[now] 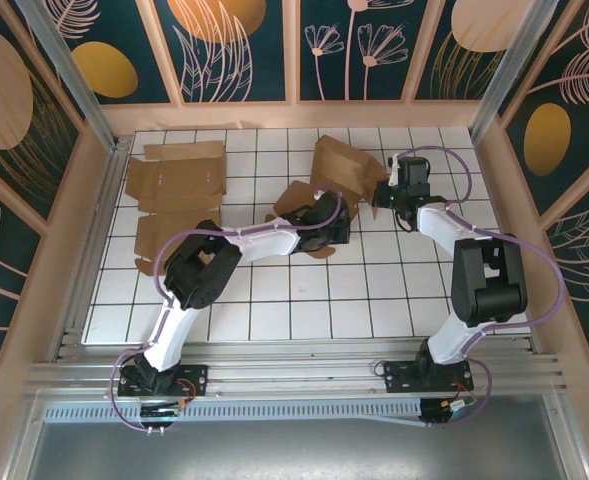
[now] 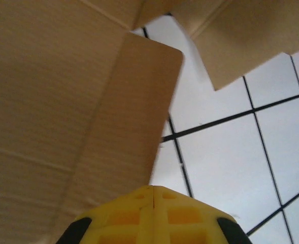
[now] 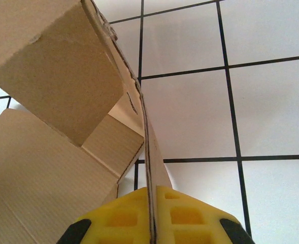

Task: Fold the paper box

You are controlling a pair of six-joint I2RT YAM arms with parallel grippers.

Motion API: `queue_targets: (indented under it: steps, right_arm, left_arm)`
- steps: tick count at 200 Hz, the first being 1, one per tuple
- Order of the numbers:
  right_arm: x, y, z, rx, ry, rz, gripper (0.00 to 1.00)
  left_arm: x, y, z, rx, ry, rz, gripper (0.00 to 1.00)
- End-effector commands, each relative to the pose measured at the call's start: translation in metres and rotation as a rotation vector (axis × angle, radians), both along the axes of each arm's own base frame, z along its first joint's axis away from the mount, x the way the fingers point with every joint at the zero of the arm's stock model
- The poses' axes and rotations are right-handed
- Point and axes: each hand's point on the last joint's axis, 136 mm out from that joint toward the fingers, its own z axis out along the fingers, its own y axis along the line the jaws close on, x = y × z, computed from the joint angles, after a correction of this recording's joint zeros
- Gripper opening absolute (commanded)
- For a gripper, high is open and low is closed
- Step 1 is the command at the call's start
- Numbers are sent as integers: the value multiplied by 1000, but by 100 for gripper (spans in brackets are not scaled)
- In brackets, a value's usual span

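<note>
The paper box (image 1: 336, 168) is brown cardboard, partly folded, standing mid-table with flaps spread. My right gripper (image 1: 382, 192) is at its right side. In the right wrist view that gripper (image 3: 150, 192) is shut on a thin flap seen edge-on, with the box walls (image 3: 53, 66) up to the left. My left gripper (image 1: 334, 228) sits against the box's near side. In the left wrist view its yellow fingers (image 2: 153, 189) are pressed together, and a box flap (image 2: 134, 117) ends right at their tips. Nothing shows between them.
A second sheet of flat, unfolded cardboard (image 1: 179, 185) lies at the back left of the white tiled table (image 1: 394, 290). Patterned walls and metal posts (image 1: 69, 70) enclose the table on three sides.
</note>
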Motion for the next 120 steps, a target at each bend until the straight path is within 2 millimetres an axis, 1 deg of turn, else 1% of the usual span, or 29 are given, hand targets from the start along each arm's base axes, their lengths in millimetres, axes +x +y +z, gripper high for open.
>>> queue_targets:
  steps: [1, 13, 27, 41, 54, 66, 76, 85, 111, 120]
  right_arm:
    - [1, 0, 9, -33, -27, 8, 2]
    - [1, 0, 9, -32, -27, 9, 2]
    - [1, 1, 9, -26, -27, 11, 2]
    - [2, 2, 9, -18, -24, 9, 2]
    - [2, 3, 10, -5, -23, 6, 2]
    - [2, 5, 12, 15, -21, 5, 4]
    - [3, 6, 13, 28, -17, 0, 5]
    - [3, 6, 13, 40, -9, -11, 4]
    - [4, 5, 11, 69, 12, -48, 5]
    - [4, 6, 11, 86, 21, -60, 5]
  left_arm:
    - [9, 13, 52, -25, -153, 30, 2]
    - [11, 16, 51, -11, -157, 38, 0]
    - [15, 16, 38, 25, -128, 43, 0]
    - [18, 12, 28, 28, -106, 38, 0]
    - [19, 3, 19, 4, -74, 16, 0]
    - [19, -3, 3, 14, -38, 3, 0]
    - [19, -1, -15, 41, -9, 13, 0]
    - [19, 0, -26, 52, 5, 25, 0]
    - [15, -6, -43, 20, 33, 4, 0]
    - [15, -5, -49, 25, 39, 5, 0]
